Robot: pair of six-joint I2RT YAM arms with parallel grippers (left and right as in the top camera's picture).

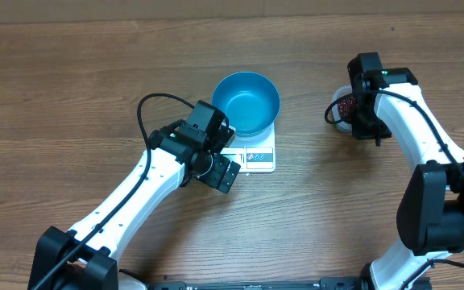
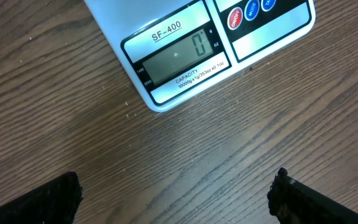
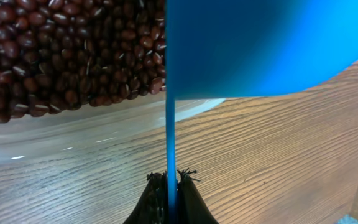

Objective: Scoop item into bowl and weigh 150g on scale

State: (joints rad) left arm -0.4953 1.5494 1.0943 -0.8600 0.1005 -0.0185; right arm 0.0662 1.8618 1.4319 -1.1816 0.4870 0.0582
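Desk (image 1: 71,72) under everything, and mid-desk the bowl (image 1: 246,101) sits empty on the scale (image 1: 256,155), toward its twelve o'clock end. The display (image 2: 179,59) shows zero, so I judge nothing is weighed yet. At the bowl's three o'clock is the clear tub (image 3: 73,134), and that's my job: right fingers (image 3: 156,200) pinching the thin handle of the blue scoop (image 3: 260,43), its cup at the tub's edge beside the beans (image 3: 61,56). I can't tell if the lip is in the heap. To do this well: dip low, level out before lifting over the tub wall, carry toward nine o'clock, and take smaller loads as the target nears. In the way? My left fingers (image 2: 48,199) hang spread wide, holding nothing, at the scale's seven o'clock, just beside its front corner. One nudge there would spoil the reading.
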